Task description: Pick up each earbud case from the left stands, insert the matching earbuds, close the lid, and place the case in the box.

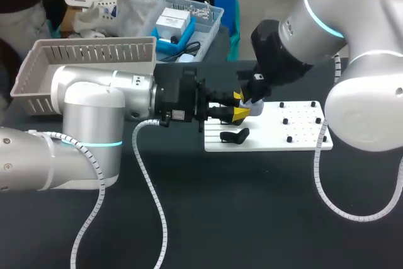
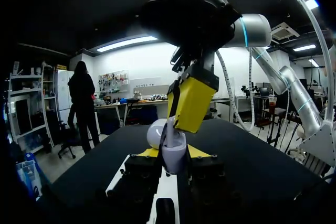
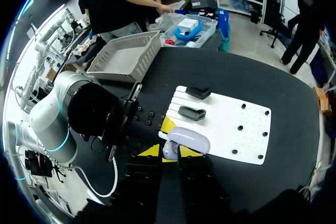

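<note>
Over the bench (image 1: 252, 218) and white board (image 1: 296, 133), my left claw (image 1: 239, 114) pinches the case (image 1: 255, 106) from both sides, lid apparently up. My right claw (image 2: 190, 109) is at the top of it, nearly closed on it. I'd hold the left steady and press straight down, gently, so the case doesn't twist.

Observed: left arm (image 1: 88, 111) and right arm (image 1: 359, 92) have glossy silver-white rounded housings, cyan joint rings and black wrists. White spiral-wrapped cables (image 1: 151, 181) loop above the worktop (image 1: 252, 218). The left end effector (image 2: 173, 152) and right end effector (image 3: 170, 151) are black with yellow tips.
</note>
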`<act>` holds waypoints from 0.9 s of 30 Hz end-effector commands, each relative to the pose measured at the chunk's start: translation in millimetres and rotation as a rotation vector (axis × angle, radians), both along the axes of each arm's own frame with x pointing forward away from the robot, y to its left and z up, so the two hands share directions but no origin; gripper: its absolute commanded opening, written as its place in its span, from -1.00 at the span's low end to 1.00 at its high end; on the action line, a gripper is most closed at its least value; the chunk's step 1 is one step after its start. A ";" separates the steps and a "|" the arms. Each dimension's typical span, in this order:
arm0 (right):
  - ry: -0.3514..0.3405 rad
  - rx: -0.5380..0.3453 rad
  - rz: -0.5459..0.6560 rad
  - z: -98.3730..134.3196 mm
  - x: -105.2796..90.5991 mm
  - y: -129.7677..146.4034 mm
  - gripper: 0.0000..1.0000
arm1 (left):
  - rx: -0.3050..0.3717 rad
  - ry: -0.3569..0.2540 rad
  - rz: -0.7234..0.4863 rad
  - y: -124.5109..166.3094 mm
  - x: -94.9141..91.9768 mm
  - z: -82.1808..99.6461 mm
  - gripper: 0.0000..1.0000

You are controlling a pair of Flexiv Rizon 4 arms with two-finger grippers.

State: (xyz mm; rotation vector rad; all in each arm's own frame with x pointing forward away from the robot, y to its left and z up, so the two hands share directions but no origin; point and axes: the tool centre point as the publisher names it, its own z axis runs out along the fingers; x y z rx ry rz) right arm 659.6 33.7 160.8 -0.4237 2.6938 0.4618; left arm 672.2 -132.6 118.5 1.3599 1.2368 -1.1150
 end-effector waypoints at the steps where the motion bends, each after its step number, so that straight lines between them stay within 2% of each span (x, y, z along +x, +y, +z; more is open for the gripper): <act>1: 0.002 -0.003 -0.005 -1.9 1.8 2.0 -1.00 | -0.001 -0.001 0.001 -0.2 0.0 -0.4 -1.00; 5: 0.005 -0.004 -0.008 -2.3 2.2 1.8 -0.78 | -0.001 -0.001 0.001 -0.2 0.0 -0.4 -1.00; 8: 0.004 -0.004 -0.009 -2.2 2.6 1.8 -0.40 | -0.001 -0.001 0.001 -0.2 0.0 -0.4 -1.00; 21: -0.021 -0.012 -0.003 5.6 -1.4 4.1 -0.33 | -0.001 -0.001 0.001 -0.2 0.0 -0.4 -1.00; 27: -0.048 -0.027 -0.014 11.4 -6.3 1.9 -0.19 | -0.001 -0.001 0.001 -0.2 0.0 -0.4 -1.00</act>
